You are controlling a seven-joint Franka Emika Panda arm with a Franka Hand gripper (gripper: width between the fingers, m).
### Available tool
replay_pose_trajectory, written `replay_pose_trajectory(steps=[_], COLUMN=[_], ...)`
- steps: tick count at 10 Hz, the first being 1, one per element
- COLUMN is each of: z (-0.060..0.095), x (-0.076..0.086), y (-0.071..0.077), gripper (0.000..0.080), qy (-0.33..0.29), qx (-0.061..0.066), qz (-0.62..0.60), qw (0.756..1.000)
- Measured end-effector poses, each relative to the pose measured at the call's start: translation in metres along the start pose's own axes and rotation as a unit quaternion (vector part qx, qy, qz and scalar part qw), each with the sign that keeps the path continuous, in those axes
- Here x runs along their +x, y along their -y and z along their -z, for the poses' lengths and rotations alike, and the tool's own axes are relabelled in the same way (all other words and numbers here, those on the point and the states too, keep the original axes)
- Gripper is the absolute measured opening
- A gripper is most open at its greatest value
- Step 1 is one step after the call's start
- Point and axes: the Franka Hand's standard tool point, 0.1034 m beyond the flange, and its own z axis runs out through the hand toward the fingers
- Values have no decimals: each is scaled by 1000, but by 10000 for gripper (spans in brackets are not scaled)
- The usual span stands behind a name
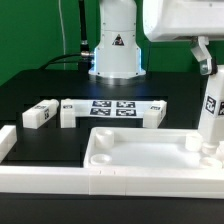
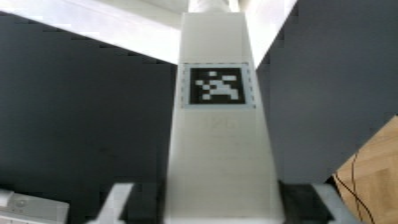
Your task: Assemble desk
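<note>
The white tray-like tabletop (image 1: pixel 96 150) lies at the front of the black table, hollow side up. My gripper (image 1: pixel 204 66) is shut on a white square leg (image 1: pixel 212 112) and holds it upright, with its lower end at the tabletop's near corner on the exterior view's right. In the wrist view the leg (image 2: pixel 219 130) runs straight away from the gripper (image 2: pixel 221 208), its black-and-white tag facing the camera, and dark fingers (image 2: pixel 157 205) press on both its sides. Two more legs (image 1: pixel 40 115) (image 1: pixel 68 113) lie behind the tabletop on the exterior view's left.
The marker board (image 1: pixel 115 108) lies flat at mid-table, with another white block (image 1: pixel 152 112) at its end on the exterior view's right. Long white border rails run along the front (image 1: pixel 40 182) and the left edge (image 1: pixel 6 140). The robot base (image 1: pixel 115 50) stands behind.
</note>
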Motion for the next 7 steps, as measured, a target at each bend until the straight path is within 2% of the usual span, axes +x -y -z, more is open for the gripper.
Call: replay_pose_trajectory(steps=[3, 7], z=[-10, -14], x=[-3, 0], y=[2, 2], gripper=[290, 290], qy=[6, 4], qx=[2, 3], qz=[0, 0], qw=[1000, 1000])
